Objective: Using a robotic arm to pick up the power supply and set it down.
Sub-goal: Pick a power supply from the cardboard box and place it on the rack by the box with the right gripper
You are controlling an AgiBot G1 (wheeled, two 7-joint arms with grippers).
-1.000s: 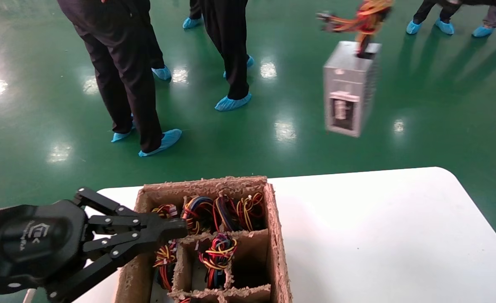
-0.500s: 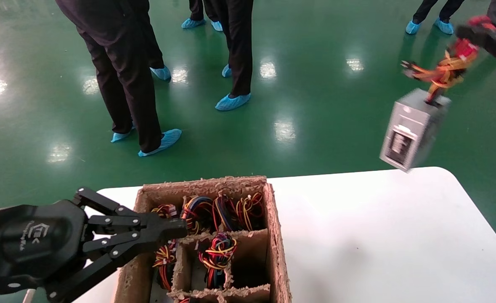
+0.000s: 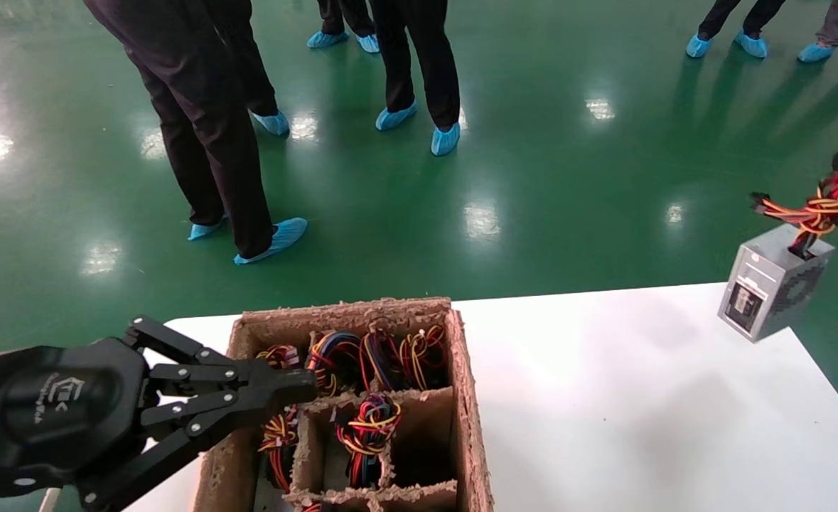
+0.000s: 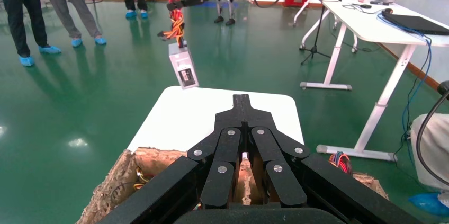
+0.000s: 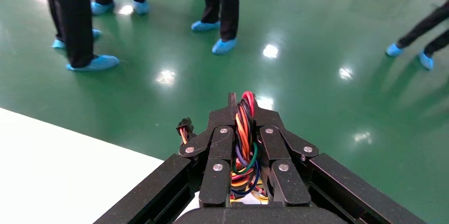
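Observation:
The power supply (image 3: 772,288), a small silver-grey metal box with a dark label face, hangs in the air over the table's far right corner. It dangles from its red-yellow-orange wire bundle (image 3: 820,206). My right gripper (image 5: 241,108) is shut on that bundle, and only its tip shows at the head view's right edge. The left wrist view shows the box (image 4: 183,65) hanging beyond the table's far end. My left gripper (image 3: 298,387) is shut with nothing in it, hovering over the crate's left side.
A brown fibre crate (image 3: 465,398) with dividers holds several wire bundles at the table's left. The white table (image 3: 639,412) stretches bare to the right of it. Several people in blue shoe covers (image 3: 276,238) stand on the green floor beyond.
The power supply has swung right and down, from high above the floor to just over the table's right corner. The left gripper has not moved. Some people have stepped.

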